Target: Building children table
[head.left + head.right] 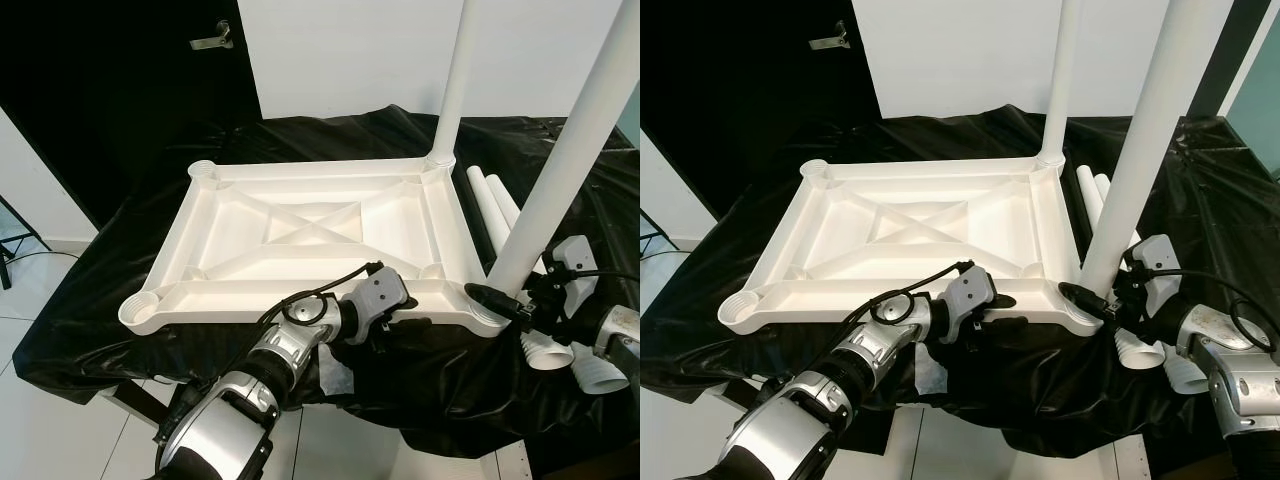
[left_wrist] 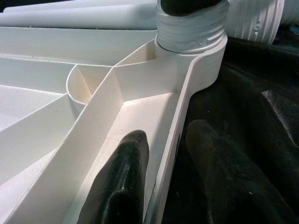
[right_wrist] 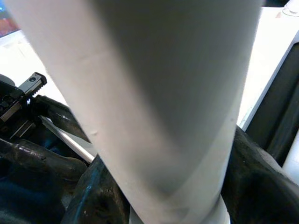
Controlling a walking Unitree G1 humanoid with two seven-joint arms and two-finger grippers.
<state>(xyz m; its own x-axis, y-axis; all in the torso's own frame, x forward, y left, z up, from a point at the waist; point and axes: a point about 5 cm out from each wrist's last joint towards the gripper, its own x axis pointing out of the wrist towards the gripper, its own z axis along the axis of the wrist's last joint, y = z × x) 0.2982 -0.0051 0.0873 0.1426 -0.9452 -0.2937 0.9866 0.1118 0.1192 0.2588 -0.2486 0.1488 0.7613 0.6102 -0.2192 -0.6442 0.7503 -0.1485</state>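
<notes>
Two pincers, left point(image 1: 405, 322) open astride tabletop rim point(image 1: 300, 296), right point(image 1: 500, 300) gripping leg point(image 1: 560, 170)

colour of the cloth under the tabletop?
Black, glossy cloth beneath the white tabletop; clearest in the left eye view.

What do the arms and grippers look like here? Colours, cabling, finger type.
Both arms are silver metal with rounded joint housings and grey wrist blocks. Black cables loop over each wrist. The left gripper and right gripper each have two long, glossy black fingers. No markings legible.

both arms reach forward, left hand point(image 1: 408, 322) open and right hand point(image 1: 497, 300) clamped.
</notes>
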